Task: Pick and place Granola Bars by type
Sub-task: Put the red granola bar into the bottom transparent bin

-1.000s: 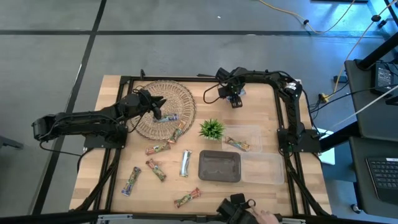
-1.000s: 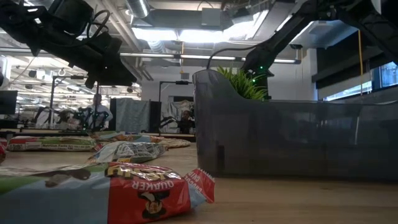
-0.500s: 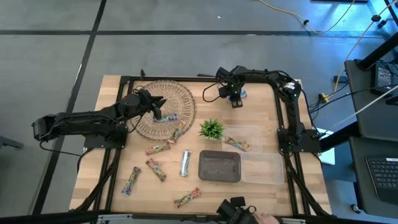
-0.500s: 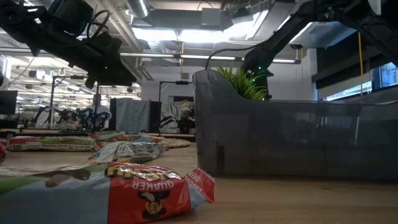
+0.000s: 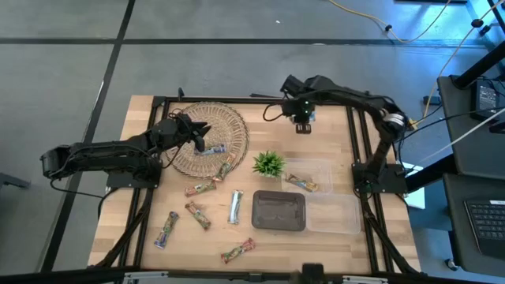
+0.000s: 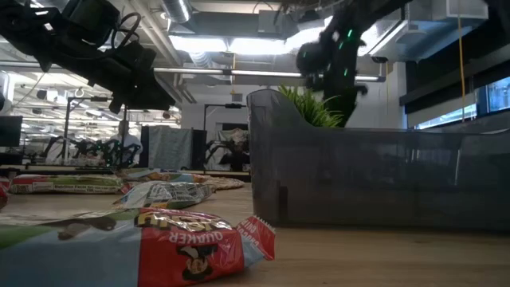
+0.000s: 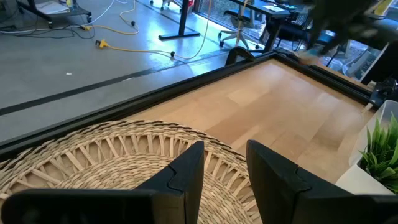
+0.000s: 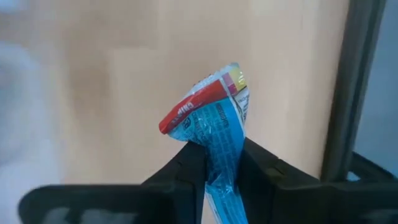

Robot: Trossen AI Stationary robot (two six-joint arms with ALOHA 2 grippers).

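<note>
Gripping a blue granola bar [image 8: 214,134], right hand [image 8: 217,163] hangs above the counter [image 5: 331,138]; left hand [image 7: 222,163] parted, empty, over wicker basket [image 7: 93,158].

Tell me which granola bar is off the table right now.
The blue bar with a red end, pinched in the right gripper at the table's far side. The other bars lie on the table, the wicker tray or the clear bin.
</note>
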